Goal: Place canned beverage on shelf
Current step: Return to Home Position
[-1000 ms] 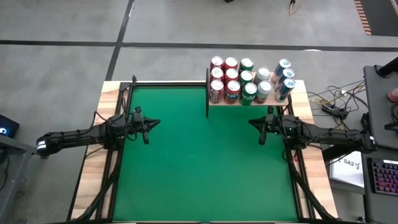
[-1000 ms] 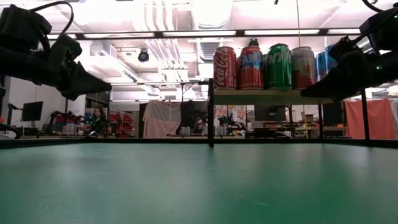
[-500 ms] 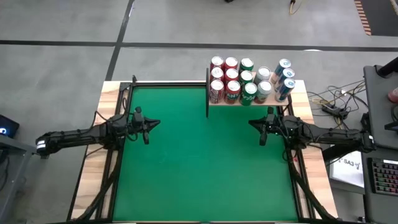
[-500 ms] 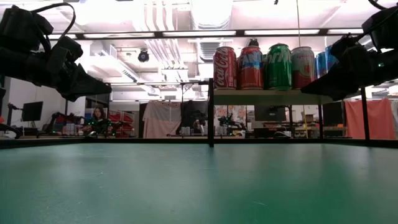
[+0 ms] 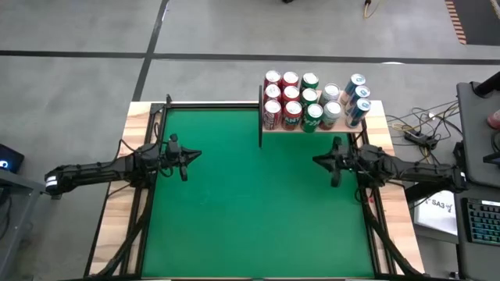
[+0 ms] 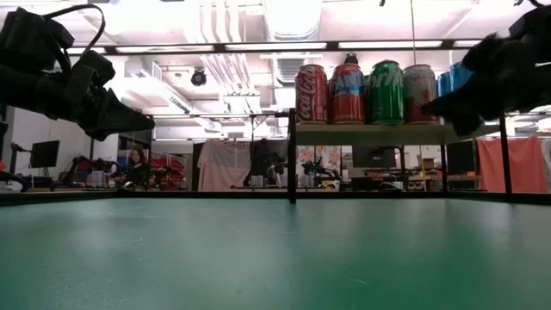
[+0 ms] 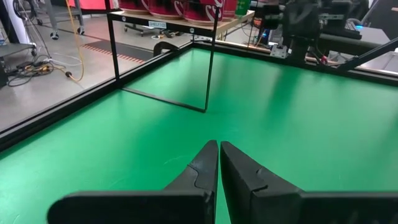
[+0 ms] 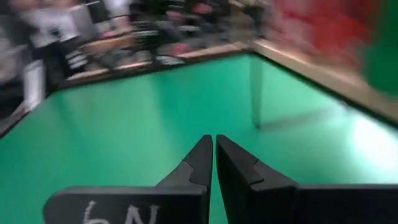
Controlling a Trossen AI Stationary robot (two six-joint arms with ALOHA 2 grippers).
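My right gripper (image 8: 213,140) has drawn slightly back, jaws together and empty; the blurred view suggests it is probably mid-swing. The cans (image 5: 312,100) stand on the shelf (image 5: 375,119), near those jaws, off to one side. My left gripper (image 7: 219,144) waits, jaws together, well apart.

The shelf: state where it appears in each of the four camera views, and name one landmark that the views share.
High view: the shelf is upper right of centre.
Low view: upper middle to right, with cans on top.
Left wrist view: along the top edge.
Right wrist view: blurred; its edge and cans show at upper right, with a thin post, probably the shelf's, right of centre.
Shared landmark: the black post at the shelf's corner.
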